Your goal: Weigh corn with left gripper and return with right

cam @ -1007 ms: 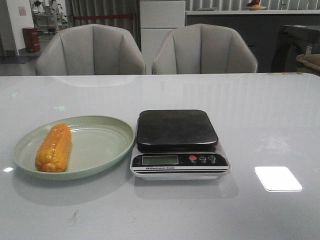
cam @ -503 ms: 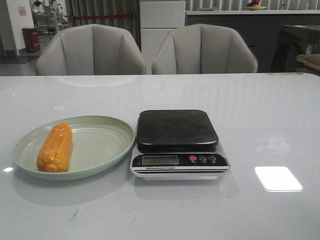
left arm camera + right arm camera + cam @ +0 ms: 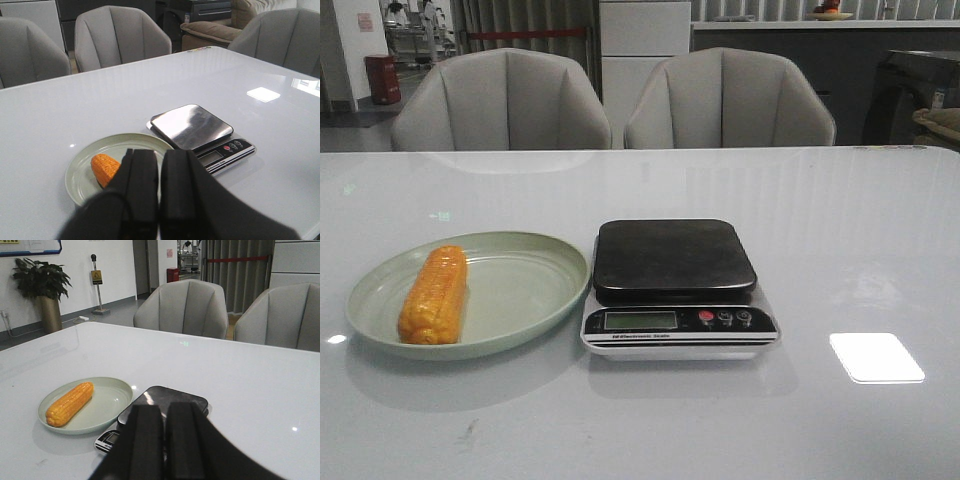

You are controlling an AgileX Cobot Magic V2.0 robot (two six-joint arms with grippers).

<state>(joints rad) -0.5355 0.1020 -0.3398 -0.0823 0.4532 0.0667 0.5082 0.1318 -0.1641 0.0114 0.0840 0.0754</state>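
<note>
On the glossy white table (image 3: pixel 840 230) in front of us, we see an orange-yellow cob of corn (image 3: pixel 433 294) with rows of kernels lying flat in a pale green, shallow oval plate (image 3: pixel 525 285). It rests toward the plate's left side, its length running roughly front to back, touching nothing but the plate.

Just to the right of the plate, almost touching its rim, sits a digital kitchen scale (image 3: pixel 678 288) with a dark, shiny square platform, a small grey display and three round buttons along its near edge. Nothing lies on the platform.

Neither arm shows in the front view. From the left wrist camera, our bulky matte-black left gripper (image 3: pixel 159 187) hangs back short of the near edge of the plate, its two flat fingers (image 3: pixel 142 185) pressed together with only a thin seam between them and nothing held. The corn peeks out just beyond them.

From the right wrist camera, our black right gripper (image 3: pixel 161 442) is likewise closed and empty, positioned in front of the scale, with the corn well off to one side.

Beyond the table's far edge stand two grey padded chairs (image 3: pixel 502 100).
</note>
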